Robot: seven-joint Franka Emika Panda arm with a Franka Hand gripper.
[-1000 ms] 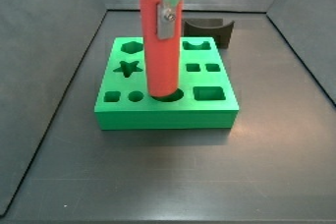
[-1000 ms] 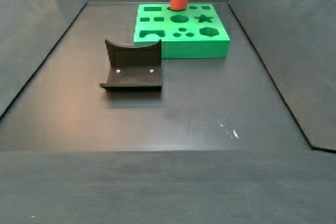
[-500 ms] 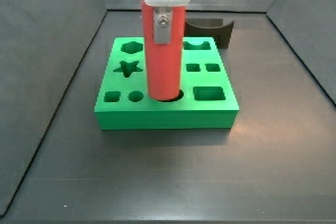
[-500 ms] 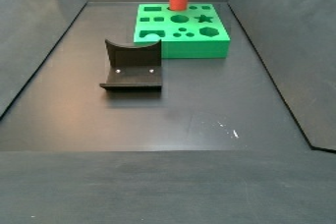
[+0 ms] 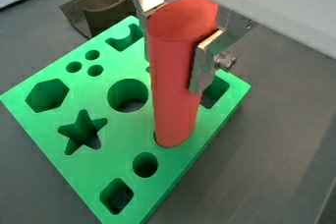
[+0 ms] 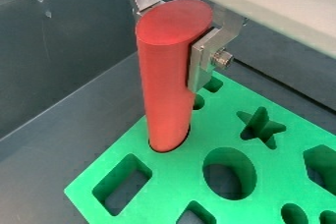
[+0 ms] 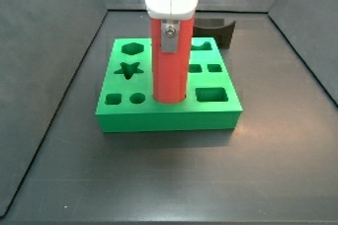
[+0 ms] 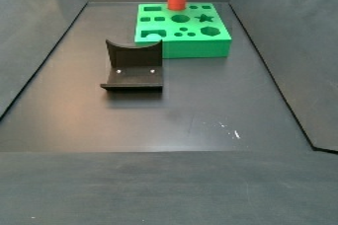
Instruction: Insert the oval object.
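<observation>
No brand, label or writing can be read in any view.

The green plastic block with shaped cut-outs (image 7: 169,111) sits on the dark worktop (image 8: 199,160), at centre frame in a side view and in the upper middle of the frame in a side view (image 8: 185,34). Its top face holds a star hole (image 7: 129,69), round holes, square and rectangular holes and a hexagonal one; all that show are empty apart from the opening that takes the peg.

The long, smooth red-orange peg with an oval cross-section, the oval object (image 7: 172,66), stands upright with its lower end in an opening near the middle of the block's front edge in a side view. In both wrist views its base meets the block's top face at a hole (image 5: 171,140) (image 6: 165,144); how far down it reaches cannot be told.

The gripper (image 7: 172,20) comes down from the top of the frame over the block. Its jaws are closed on the upper part of the peg: flat silver fingers (image 5: 206,61) press against the peg's sides in both wrist views (image 6: 206,56).

A dark grey curved block, the fixture (image 8: 132,67), stands on the worktop left of centre in a side view, close to the green block.
</observation>
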